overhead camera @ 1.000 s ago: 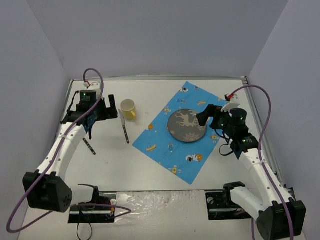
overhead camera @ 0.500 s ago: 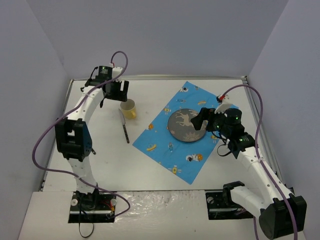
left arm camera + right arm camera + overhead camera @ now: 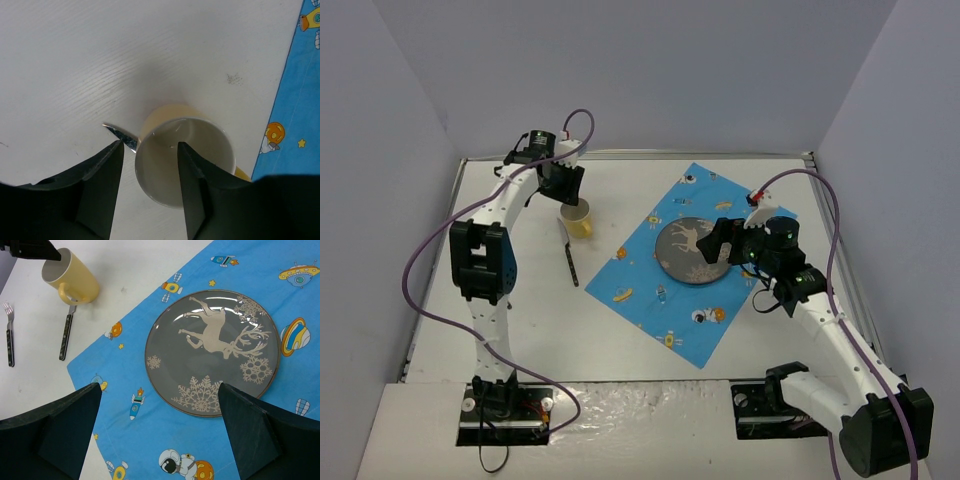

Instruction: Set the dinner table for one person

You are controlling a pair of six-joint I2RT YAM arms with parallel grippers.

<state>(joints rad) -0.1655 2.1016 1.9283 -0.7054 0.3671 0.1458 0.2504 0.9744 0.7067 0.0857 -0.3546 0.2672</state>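
Observation:
A yellow mug (image 3: 577,218) (image 3: 200,145) stands on the white dinner table (image 3: 620,340), left of a blue cartoon-printed cloth (image 3: 660,300). My left gripper (image 3: 567,190) (image 3: 150,145) is right above the mug. One finger (image 3: 107,190) is outside its wall and the other is inside the cup. The jaws are partly closed, with gaps to the wall on both sides. A grey reindeer plate (image 3: 693,250) (image 3: 212,352) lies on the cloth. Over the plate's right edge my right gripper (image 3: 723,240) (image 3: 159,385) hovers wide open and empty.
A knife (image 3: 568,255) (image 3: 65,337) lies beside the mug, with its tip (image 3: 117,134) at the mug's base. A fork (image 3: 9,337) lies further left on the table. Grey walls close in the table on three sides.
My left arm has swung from the table's left side to the back and come down over the mug, its jaws narrowing. The right gripper has drifted slightly left over the plate, still open.

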